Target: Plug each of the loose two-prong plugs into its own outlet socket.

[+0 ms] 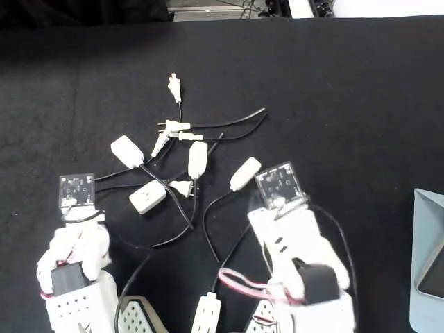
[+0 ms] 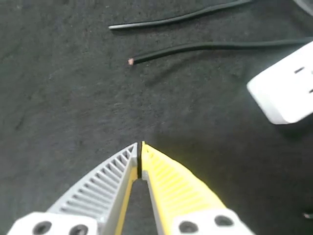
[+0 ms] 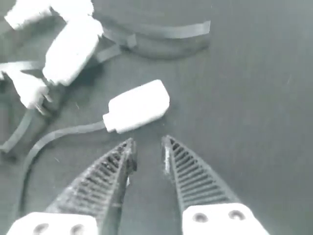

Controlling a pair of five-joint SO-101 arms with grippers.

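Several white two-prong plugs [image 1: 174,127] and white socket bodies on black cords lie tangled mid-table. A flat outlet block [image 1: 148,197] sits nearest the left arm [image 1: 73,257]; in the left wrist view that block [image 2: 286,93] lies off to one side. My left gripper [image 2: 141,147] is shut and empty over bare cloth, with a cut cord end [image 2: 130,61] ahead of it. My right gripper [image 3: 147,147] is open a little and holds nothing. Just beyond its tips lies an oblong white connector [image 3: 138,106], also seen beside the right arm [image 1: 298,250] as the connector [image 1: 245,173].
A white power-strip end [image 1: 207,312] lies between the arms at the near edge. A grey-blue bin [image 1: 427,263] stands at the right edge. Black cloth [image 1: 361,104] covers the table, and the far and right parts are free.
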